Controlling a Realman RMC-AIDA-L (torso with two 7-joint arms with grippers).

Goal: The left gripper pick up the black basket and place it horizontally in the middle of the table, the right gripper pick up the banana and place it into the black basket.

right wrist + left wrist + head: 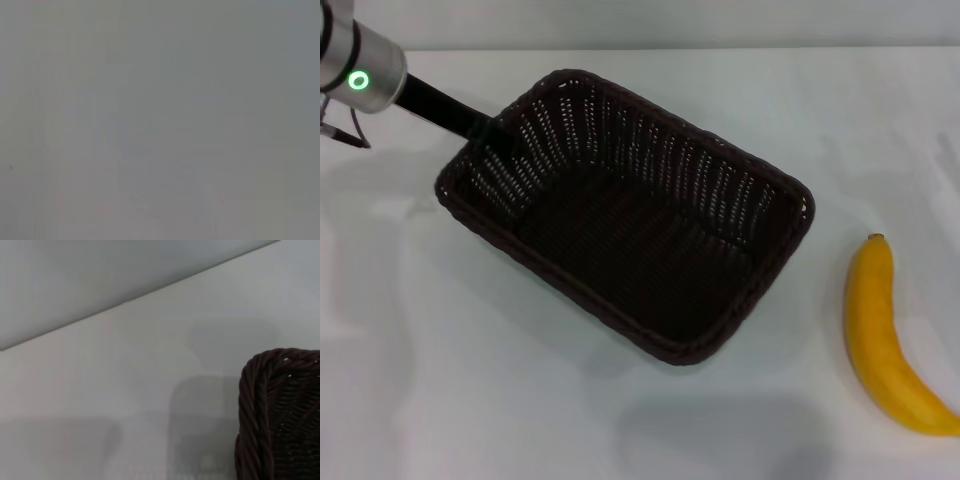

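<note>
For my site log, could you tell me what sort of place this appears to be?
Probably a lab test bench rather than a home: a plain white table bearing only the black basket and a banana, with the robot's left hand at the basket's rim.

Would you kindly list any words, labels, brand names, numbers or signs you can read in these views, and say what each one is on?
There is no readable text in any view.
The black basket, the banana and the table bear no label or print.
The only mark is a green glowing ring on the wrist of the left hand, a light rather than a letter or number.
The right wrist view shows only a blank grey surface.
</note>
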